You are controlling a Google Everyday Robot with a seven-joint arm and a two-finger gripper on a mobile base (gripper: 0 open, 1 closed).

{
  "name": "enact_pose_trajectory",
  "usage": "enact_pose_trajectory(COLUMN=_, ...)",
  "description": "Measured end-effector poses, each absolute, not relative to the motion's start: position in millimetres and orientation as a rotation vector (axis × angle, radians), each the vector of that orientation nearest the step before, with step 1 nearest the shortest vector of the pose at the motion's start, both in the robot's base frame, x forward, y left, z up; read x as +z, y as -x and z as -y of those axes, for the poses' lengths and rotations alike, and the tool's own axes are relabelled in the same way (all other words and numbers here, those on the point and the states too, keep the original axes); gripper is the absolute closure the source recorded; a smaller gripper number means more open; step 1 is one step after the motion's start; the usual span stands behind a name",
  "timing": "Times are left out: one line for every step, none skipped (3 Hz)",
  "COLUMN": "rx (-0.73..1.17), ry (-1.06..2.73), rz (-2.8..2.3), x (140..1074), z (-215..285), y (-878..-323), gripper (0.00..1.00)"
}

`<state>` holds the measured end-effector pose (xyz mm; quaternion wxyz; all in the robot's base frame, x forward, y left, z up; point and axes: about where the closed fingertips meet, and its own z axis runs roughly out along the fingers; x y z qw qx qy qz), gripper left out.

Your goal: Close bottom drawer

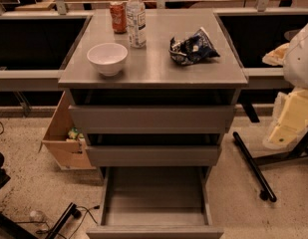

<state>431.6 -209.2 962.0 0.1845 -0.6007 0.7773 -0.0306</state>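
Observation:
The bottom drawer [154, 203] is the lowest of three grey drawers in the cabinet [153, 76]. It is pulled far out toward me, and its shallow grey inside is empty. Its flat front [154, 232] lies at the lower edge of the view. The middle drawer [153, 155] and the top drawer [152, 118] stick out only a little. My arm's white and cream parts are at the right edge, with the gripper [292, 121] beside the cabinet and higher than its top. It is well apart from the bottom drawer and touches nothing.
On the cabinet top stand a white bowl [107, 58], a clear bottle [136, 18], a red can [118, 17] and a crumpled chip bag [193, 48]. An open cardboard box [64, 138] sits on the floor at left. A black chair leg [253, 166] lies at right and cables [69, 218] at lower left.

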Motion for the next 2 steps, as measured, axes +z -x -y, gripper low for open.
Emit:
enact_pose_trajectory(rx=-0.039, ry=1.649, rz=-2.152, x=928.9, z=193.5, y=-416.5, gripper=0.00)
enact_pose_trajectory(rx=0.004, ry=1.636, rz=-2.136, x=867.8, z=170.6, y=-410.2, gripper=0.00)
